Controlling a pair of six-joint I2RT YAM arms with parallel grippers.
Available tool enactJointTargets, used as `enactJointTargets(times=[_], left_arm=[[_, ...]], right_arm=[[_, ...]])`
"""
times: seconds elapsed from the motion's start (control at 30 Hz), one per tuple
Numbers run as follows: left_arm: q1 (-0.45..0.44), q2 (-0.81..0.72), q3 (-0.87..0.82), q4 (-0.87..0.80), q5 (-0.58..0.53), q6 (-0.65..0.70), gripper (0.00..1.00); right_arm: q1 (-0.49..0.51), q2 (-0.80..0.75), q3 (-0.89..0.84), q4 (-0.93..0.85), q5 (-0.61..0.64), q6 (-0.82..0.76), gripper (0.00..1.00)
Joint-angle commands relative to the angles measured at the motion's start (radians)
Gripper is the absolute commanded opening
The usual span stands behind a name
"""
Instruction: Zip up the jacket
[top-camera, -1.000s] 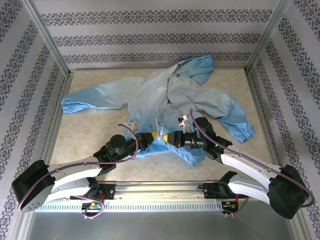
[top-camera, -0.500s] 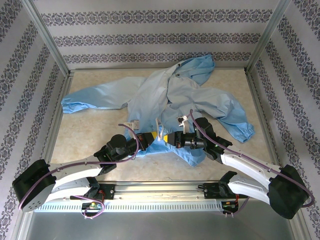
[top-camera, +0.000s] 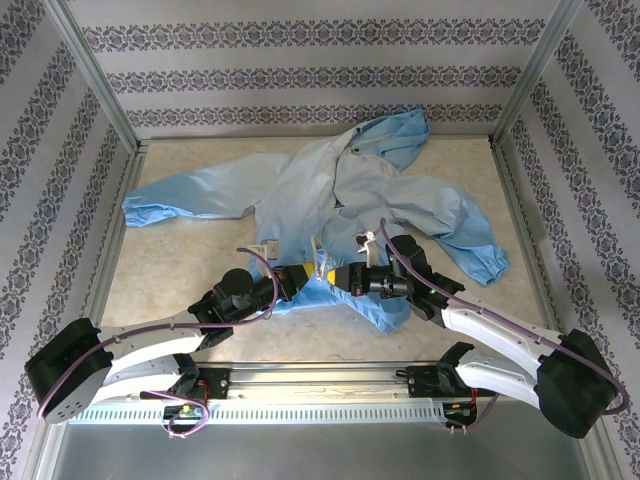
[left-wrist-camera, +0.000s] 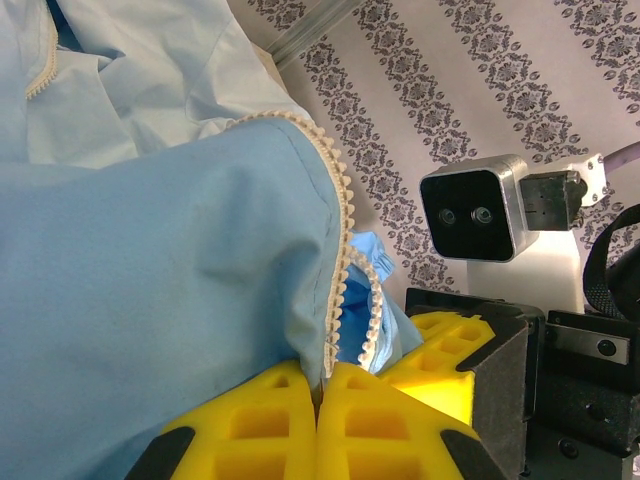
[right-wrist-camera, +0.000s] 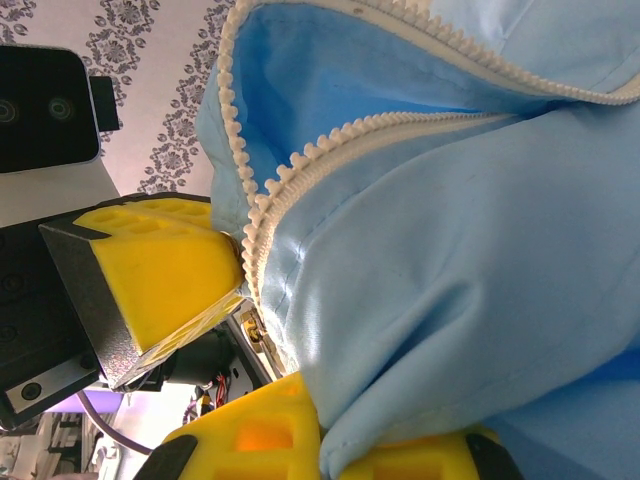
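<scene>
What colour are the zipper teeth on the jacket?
The zipper teeth are pale cream-white against the light-blue jacket; the right wrist view shows them best.

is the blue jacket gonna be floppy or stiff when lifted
Probably very floppy: the jacket lies in crumpled folds and sags over the yellow fingers. Likely light and somewhat slippery, as the fabric looks thin and shiny.

One jacket, two arms, two grippers.

There is one light-blue jacket (top-camera: 340, 190) with two sleeves (top-camera: 190, 200) and one hood (top-camera: 395, 130), on one table (top-camera: 190, 270). Two robot arms (top-camera: 150, 345) carry one gripper each, the left gripper (top-camera: 297, 277) and the right gripper (top-camera: 338, 276). Two rows of zipper teeth (left-wrist-camera: 338, 190) are visible.
</scene>
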Motion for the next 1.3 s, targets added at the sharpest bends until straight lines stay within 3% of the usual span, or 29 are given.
enactJointTargets(times=[0.0,1.27], left_arm=[[0.007,0.006,0.032,0.042,-0.006,0.015,0.00],[-0.028,0.019,-0.018,0.076,-0.020,-0.011,0.00]], right_arm=[[-0.007,0.000,-0.003,0.055,-0.020,-0.003,0.00],[-0.013,-0.028,0.005,0.045,0.053,0.061,0.00]])
